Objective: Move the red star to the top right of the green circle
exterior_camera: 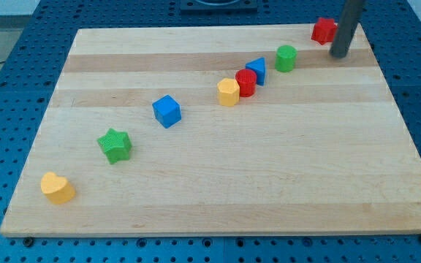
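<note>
The red star (pixel 323 30) lies near the top right corner of the wooden board (pixel 218 183). The green circle (pixel 286 58) sits below and to the left of it, a short gap apart. My tip (pixel 339 54) stands just to the right of and slightly below the red star, close to it; the rod partly hides the star's right edge. The tip is to the right of the green circle.
A blue triangle (pixel 256 70), a red cylinder (pixel 245 82) and a yellow hexagon (pixel 228 92) form a tight diagonal row left of the green circle. A blue cube (pixel 167 111), green star (pixel 115 145) and yellow heart (pixel 57 188) trail towards the bottom left.
</note>
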Action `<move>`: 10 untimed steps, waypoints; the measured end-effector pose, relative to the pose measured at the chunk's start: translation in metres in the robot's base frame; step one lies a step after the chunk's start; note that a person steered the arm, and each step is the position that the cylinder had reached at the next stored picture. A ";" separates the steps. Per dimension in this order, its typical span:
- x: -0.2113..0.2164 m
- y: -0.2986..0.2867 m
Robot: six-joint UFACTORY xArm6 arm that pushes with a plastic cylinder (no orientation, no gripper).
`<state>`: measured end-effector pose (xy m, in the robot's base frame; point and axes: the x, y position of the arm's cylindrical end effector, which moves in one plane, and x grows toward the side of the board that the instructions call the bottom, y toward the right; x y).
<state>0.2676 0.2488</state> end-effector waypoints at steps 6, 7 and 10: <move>-0.045 -0.010; -0.054 -0.010; -0.039 -0.062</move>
<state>0.2282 0.1866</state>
